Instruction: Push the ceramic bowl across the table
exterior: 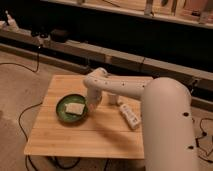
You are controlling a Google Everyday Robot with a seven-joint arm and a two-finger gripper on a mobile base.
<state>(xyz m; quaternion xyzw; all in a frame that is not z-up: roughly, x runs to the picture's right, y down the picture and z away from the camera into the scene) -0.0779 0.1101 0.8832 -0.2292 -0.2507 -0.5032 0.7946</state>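
So there was only the one camera view, looking down at an angle on the table [85,137], a low rectangular thing with a light-wood plank top, the seams between the planks running left to right. It sat on a pale, dull floor that looked like concrete or thin carpet, and a dark cable [25,117] snaked across that floor on the left and curled in toward the table's near left corner. Behind the table ran a long low ledge [125,57] with a dark wall or panel above it, and a small dark box [59,35] sat on the ledge at the left. Along the very top edge was a lighter shelf with a few objects too blurry to name. The ceramic bowl [64,114], dark green and shallow, was on the left half of the table, well inside the edges, with a pale rectangular block [75,108] lying in the middle of it. The robot's white arm [125,90] came in from the lower right, huge in the frame, bent at an elbow above the table's back edge and dropped down to the gripper [92,105], which was right against the bowl's right rim, touching or as good as. Couldn't tell how its claw was set, honestly. A white oblong object [130,116] with a dark mark lay on the table to the right of the gripper, apart from the bowl. No brand, label or writing was readable anywhere.
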